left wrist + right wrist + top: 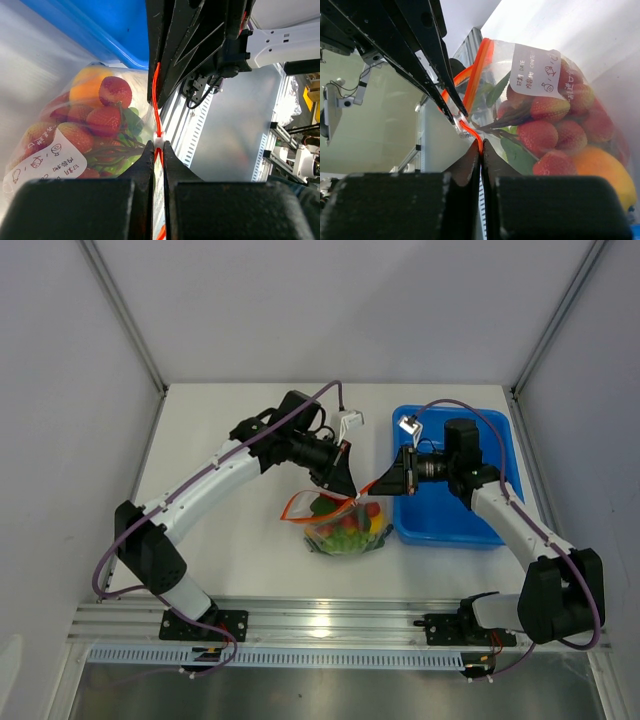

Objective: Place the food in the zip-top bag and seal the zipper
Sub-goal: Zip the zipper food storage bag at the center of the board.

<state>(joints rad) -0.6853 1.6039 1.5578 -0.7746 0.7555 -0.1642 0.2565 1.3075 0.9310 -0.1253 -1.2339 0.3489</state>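
The white worktop [230,420] carried everything, and both arms reached in over it until they met near the middle. The left arm [215,475] stretched in from the near left corner, the right arm [510,515] crossed above the blue tub [445,538]. Just left of that tub the zip-top bag [345,532] rested on the worktop, bulging, with its mouth edge lifted toward the two tools. The left tool [158,147] had its fingers pressed together on the zipper [156,100], and the right tool [481,145] was clamped on the same strip right beside it, the tips almost touching. Left of the grips, in the top view, the orange-red mouth gaped in a loop. The food [350,530] sat inside the bag: red strawberries [115,91], an orange-yellow mango [85,87] and green leaves [517,155]. A small white label [535,70] was stuck to the plastic
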